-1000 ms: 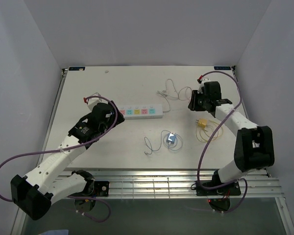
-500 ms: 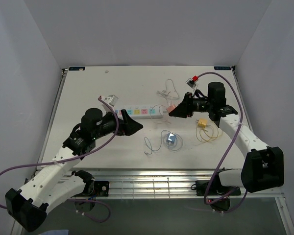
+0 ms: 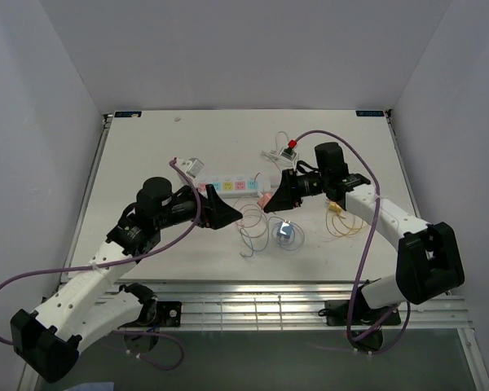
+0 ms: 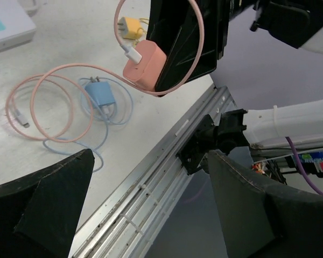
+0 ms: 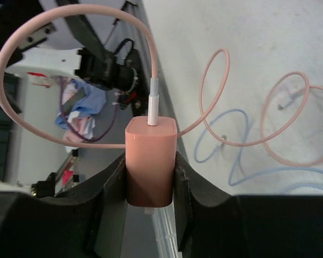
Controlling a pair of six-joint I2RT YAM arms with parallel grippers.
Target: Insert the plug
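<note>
I had the right gripper (image 5: 149, 183) clamped on the pink plug (image 5: 151, 156), lifted clear — bound for the left gripper facing it; the left gripper (image 4: 149, 156) gaped empty, likely to take it.

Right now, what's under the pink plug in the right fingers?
The pink plug hangs over bare table, its pink cable coiled below and the blue plug beside that. The right fingers grip its sides.
</note>
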